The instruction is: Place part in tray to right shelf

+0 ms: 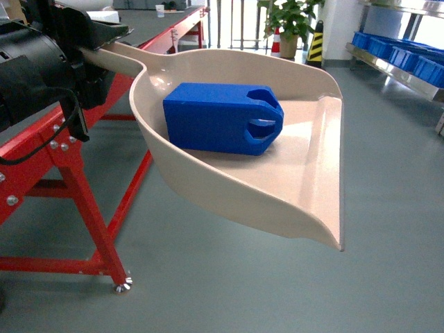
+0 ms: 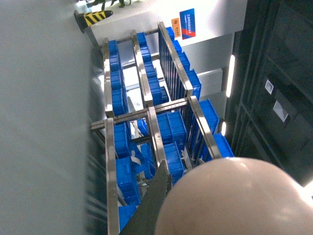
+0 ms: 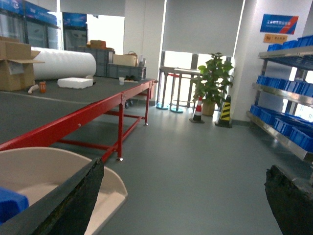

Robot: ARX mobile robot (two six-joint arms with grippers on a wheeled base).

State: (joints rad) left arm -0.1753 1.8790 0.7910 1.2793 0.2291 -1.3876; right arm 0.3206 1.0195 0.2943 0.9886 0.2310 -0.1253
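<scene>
The left tool (image 1: 94,59), upper left of the head view, grips the handle of the tray (image 1: 305,201); the part (image 1: 222,118) lies inside it. The right tool (image 3: 183,205) is wide open and bare. The right shelf (image 1: 399,66) stands upper right.

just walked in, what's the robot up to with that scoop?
The left arm is holding the beige tray by its handle, up in the air above the floor beside the red-framed table. The blue part lies inside the tray. The left tool itself is in sight at the upper left of the head view. The right tool is open and empty. The right shelf, loaded with blue crates, is off to the right, not yet reached.
</scene>
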